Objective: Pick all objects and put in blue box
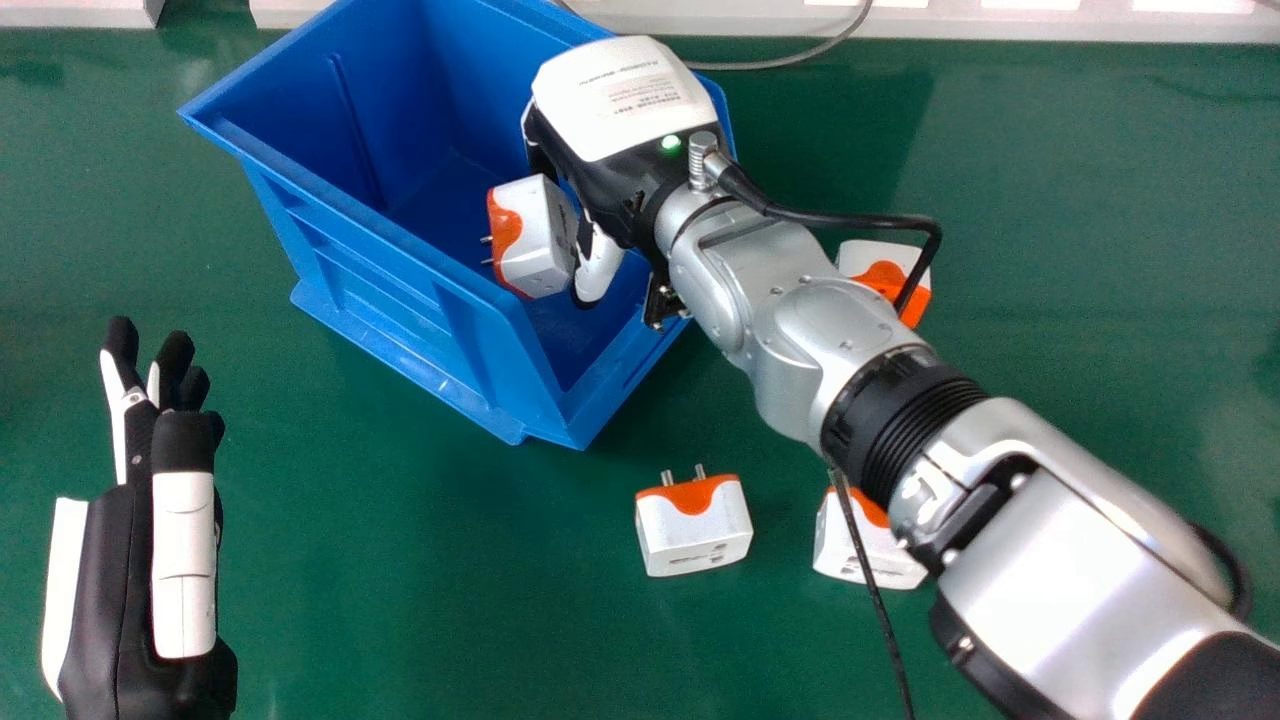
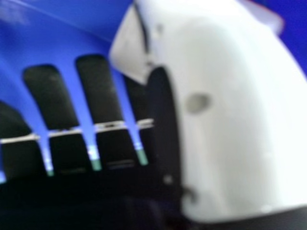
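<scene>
My right hand (image 1: 610,130) is over the blue box (image 1: 390,270), its fingers reaching sideways inside the rim. It pinches a white and orange plug adapter (image 1: 535,240), tilted with its prongs toward the left. In the right hand view, the thumb of my right hand (image 2: 230,110) covers most of a white adapter (image 2: 129,50). On the green table lie three more: one adapter (image 1: 693,535) in front of the box, another adapter (image 1: 850,545) partly under my right forearm, and an adapter (image 1: 880,262) behind that forearm. My left hand (image 1: 183,560) is open at the left.
The green table (image 1: 400,560) extends around the box. Along the far edge runs a pale ledge (image 1: 1000,22), with a grey cable (image 1: 780,64) near it. A thin black cable (image 1: 872,590) hangs from my right arm beside the partly covered adapter.
</scene>
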Motion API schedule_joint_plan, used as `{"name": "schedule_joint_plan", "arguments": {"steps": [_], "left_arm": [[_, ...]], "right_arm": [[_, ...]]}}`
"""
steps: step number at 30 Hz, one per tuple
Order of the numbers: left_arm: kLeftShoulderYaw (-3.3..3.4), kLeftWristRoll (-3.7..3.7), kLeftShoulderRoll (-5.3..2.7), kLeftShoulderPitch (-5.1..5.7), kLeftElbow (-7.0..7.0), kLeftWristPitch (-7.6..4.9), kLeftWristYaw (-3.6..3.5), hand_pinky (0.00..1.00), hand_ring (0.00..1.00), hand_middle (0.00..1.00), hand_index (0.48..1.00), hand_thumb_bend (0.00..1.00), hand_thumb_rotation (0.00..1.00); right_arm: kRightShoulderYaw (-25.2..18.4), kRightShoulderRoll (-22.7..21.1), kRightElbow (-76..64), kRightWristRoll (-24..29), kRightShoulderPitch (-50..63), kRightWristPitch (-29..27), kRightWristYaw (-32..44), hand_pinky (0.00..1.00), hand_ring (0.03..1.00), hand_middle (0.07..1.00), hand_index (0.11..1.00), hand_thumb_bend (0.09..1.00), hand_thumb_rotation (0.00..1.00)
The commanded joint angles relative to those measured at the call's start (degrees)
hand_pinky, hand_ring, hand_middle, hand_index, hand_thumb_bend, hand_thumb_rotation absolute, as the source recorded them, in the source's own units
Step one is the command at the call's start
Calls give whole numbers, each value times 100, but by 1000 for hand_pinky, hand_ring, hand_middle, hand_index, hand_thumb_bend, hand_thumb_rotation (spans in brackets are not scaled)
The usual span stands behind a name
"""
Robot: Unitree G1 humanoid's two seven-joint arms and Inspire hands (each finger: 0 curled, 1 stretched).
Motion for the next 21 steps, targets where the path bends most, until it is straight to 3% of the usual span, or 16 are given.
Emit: {"name": "schedule_joint_plan", "arguments": {"steps": [1,6,7,8,10,13,17,21], "left_arm": [[-10,5,5,48,-144,-47,-8,1000,1000,1000,1000,895,1000],[-19,62,-7,15,-108,-67,28,1000,1000,1000,1000,892,1000],[-20,76,-12,4,-100,-74,39,1000,1000,1000,1000,888,1000],[-22,82,-14,-9,-84,-89,43,1000,1000,1000,1000,886,1000],[-22,106,-15,-43,-40,-134,51,1000,1000,1000,1000,875,1000],[-30,80,-8,-79,-20,-116,36,1000,1000,1000,1000,861,1000],[-38,109,-20,-146,20,-112,69,1000,1000,1000,1000,860,1000],[-54,82,-4,-203,39,-88,57,1000,1000,1000,1000,859,1000]], "right_arm": [[-58,-7,-90,68,-192,-57,-303,265,390,507,500,514,0],[1,-49,-84,54,-109,-169,-542,351,387,495,539,512,0],[8,-48,-73,56,-109,-177,-545,373,423,479,538,516,1],[24,-43,-61,46,-118,-162,-519,408,483,552,612,631,71],[16,-38,-72,67,-117,-149,-458,468,575,664,710,711,172],[-11,-57,-175,120,-80,-137,-423,611,751,834,832,734,246],[-14,-86,-245,143,-48,-170,-449,643,778,853,846,732,254],[-52,-125,-413,188,12,-178,-441,652,788,862,852,709,245]]}}
